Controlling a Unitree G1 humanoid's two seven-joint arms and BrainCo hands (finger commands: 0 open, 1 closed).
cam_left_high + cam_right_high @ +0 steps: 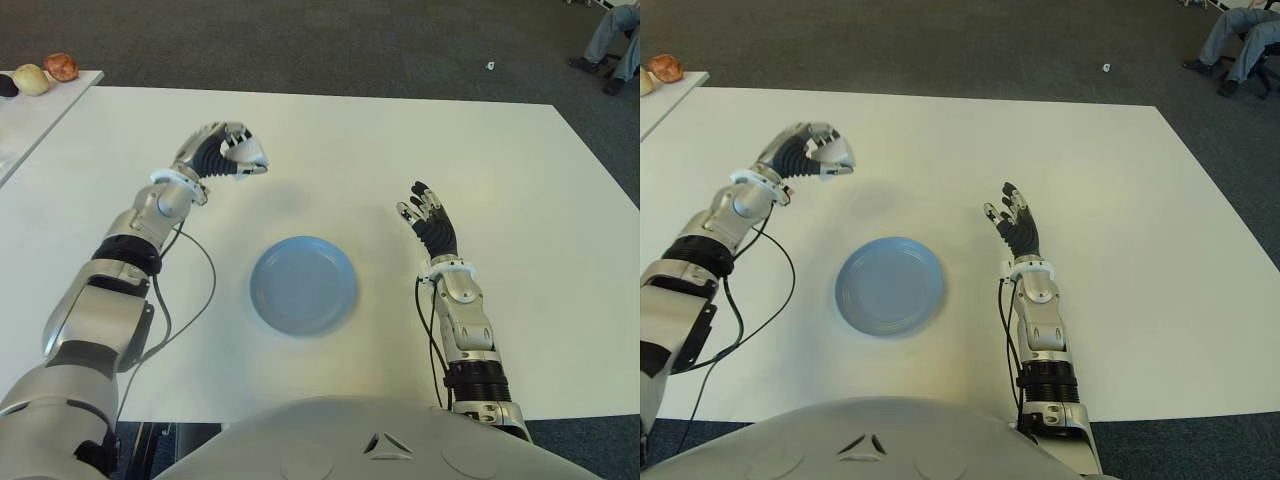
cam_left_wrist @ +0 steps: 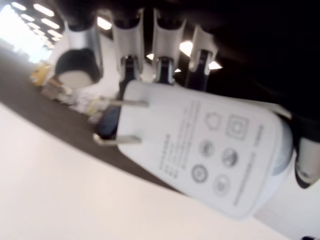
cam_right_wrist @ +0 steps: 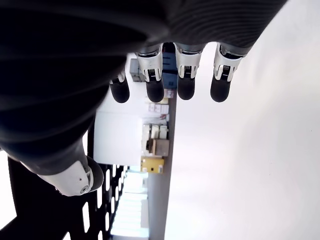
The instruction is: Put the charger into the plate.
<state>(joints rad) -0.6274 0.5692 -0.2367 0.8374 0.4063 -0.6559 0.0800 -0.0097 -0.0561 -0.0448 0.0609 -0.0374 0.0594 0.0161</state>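
My left hand (image 1: 232, 152) is curled around a white charger (image 2: 210, 150) with two metal prongs, held above the white table behind and to the left of the blue plate (image 1: 303, 285). The charger (image 1: 250, 160) shows as a white block between the fingers. The plate lies near the table's front middle with nothing on it. To the right of the plate shows my right hand (image 1: 425, 215), fingers spread and holding nothing.
A second white table (image 1: 30, 115) at the far left carries a few round food items (image 1: 60, 66). A seated person's legs (image 1: 612, 40) show at the far right corner on the dark carpet. Cables hang along both forearms.
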